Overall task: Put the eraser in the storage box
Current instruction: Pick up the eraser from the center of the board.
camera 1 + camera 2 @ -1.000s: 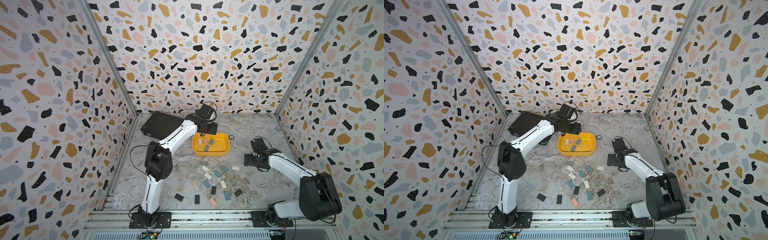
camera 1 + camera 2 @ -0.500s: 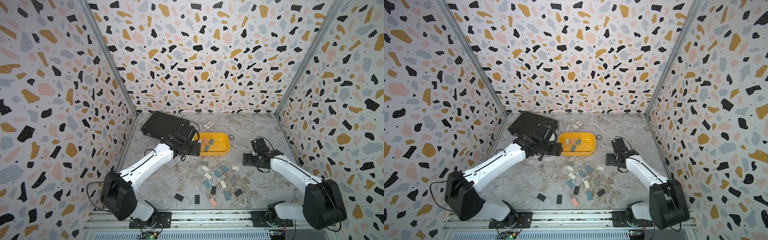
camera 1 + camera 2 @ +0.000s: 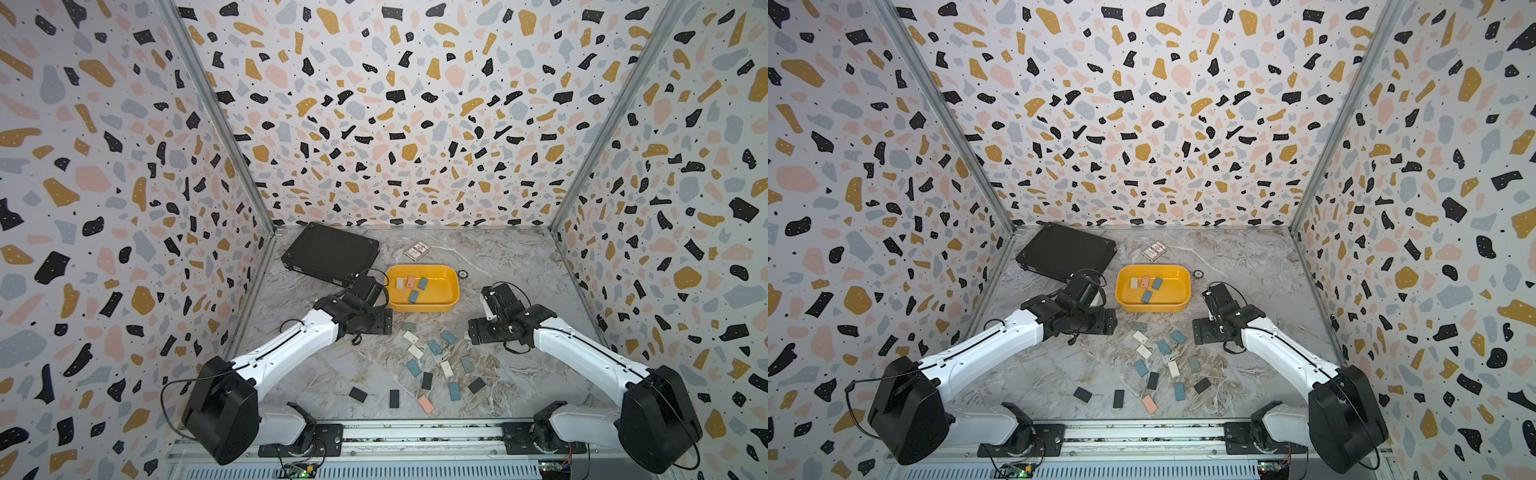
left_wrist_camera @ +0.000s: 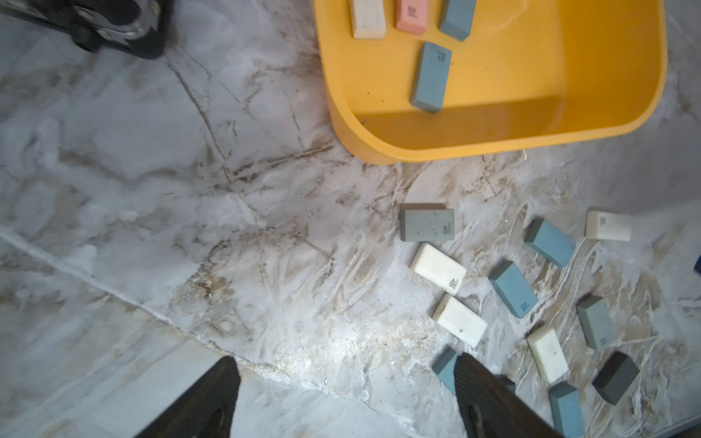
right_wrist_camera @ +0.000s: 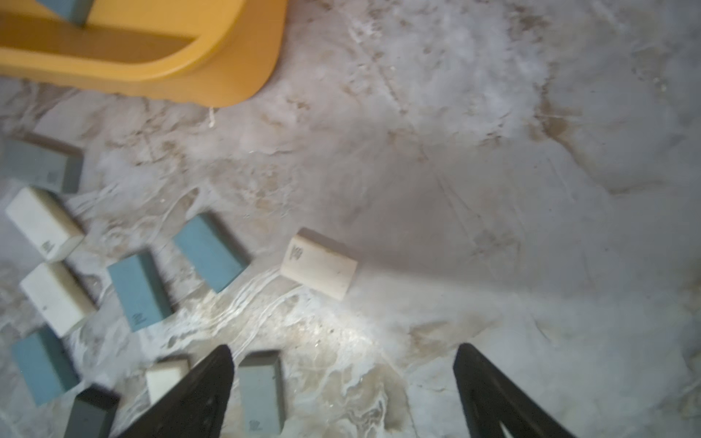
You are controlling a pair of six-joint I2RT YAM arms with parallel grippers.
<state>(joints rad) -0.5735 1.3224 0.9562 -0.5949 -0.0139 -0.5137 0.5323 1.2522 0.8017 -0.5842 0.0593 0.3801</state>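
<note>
Eraser, white (image 5: 318,263), lies flat just ahead of the right gripper (image 5: 345,349), jaws wide and empty, apparently lined up to take it. Left gripper (image 4: 343,364), equally wide and empty, hangs beside the storage box (image 4: 417,148), clear of that reach. Scuffed marbled tabletop (image 3: 332,374); terrazzo-print walls (image 3: 415,124) on three sides.

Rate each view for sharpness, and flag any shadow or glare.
Left wrist view: sharp, the 4B print on the grey eraser reads clearly; the storage box wall shades its floor. Right wrist view: soft, the lone white eraser has smeared print; bright patch on the table. Both top views: sharp, evenly lit.
</note>
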